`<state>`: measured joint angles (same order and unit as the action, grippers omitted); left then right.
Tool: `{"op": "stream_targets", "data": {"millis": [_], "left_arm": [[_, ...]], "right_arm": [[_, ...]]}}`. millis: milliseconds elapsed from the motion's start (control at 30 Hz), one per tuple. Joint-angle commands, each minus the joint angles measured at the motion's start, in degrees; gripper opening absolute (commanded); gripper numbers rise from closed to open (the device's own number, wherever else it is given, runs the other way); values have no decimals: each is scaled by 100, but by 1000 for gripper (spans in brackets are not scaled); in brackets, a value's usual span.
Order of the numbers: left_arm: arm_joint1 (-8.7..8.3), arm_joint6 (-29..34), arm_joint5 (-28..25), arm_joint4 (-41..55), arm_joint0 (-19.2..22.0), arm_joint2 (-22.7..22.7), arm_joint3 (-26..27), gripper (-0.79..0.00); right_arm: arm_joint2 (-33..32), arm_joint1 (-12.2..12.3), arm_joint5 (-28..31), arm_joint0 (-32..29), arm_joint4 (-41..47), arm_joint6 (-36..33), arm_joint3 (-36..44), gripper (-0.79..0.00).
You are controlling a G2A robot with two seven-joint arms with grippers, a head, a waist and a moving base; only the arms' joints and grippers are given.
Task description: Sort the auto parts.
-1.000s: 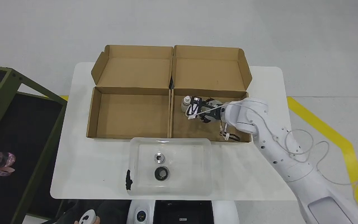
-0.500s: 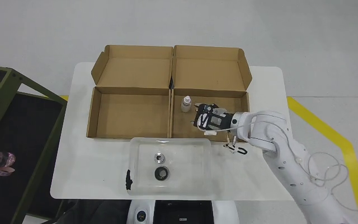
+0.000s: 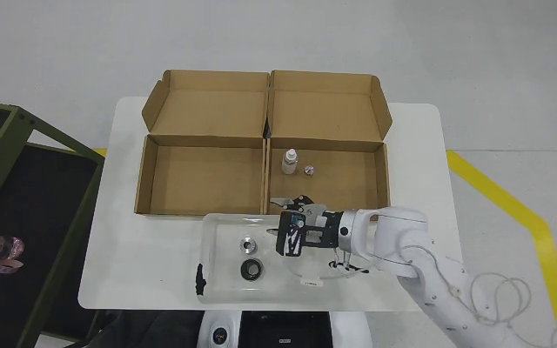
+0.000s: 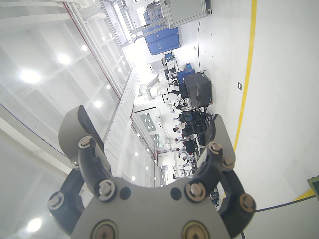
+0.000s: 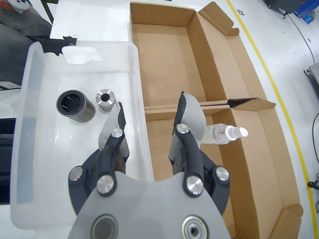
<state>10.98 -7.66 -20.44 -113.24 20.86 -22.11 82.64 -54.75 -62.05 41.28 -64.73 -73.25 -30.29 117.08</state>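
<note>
2 parts (image 3: 251, 269) in bin (image 3: 261, 218) (boxes (image 3: 202, 180) behind)

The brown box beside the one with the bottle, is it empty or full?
Empty. The brown box shows only its bare cardboard floor, and the bottle sits in the neighbouring box.

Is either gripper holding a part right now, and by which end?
Nothing is held. The right gripper is open and empty above the clear bin; the left gripper is open and empty too.
</note>
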Motion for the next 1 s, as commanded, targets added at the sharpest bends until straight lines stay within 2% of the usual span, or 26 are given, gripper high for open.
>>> {"op": "stream_targets", "data": {"millis": [0, 567, 967], "left_arm": [[0, 0, 0, 0, 0, 0, 0, 0], [0, 0, 0, 0, 0, 0, 0, 0], [0, 0, 0, 0, 0, 0, 0, 0]], "right_arm": [[169, -24, -54, -13, -94, 53, 3, -409], [1267, -279, -164, 291, -566, 222, -484, -419], [1551, -448, -215, 630, -574, 233, -1058, -437]]}}
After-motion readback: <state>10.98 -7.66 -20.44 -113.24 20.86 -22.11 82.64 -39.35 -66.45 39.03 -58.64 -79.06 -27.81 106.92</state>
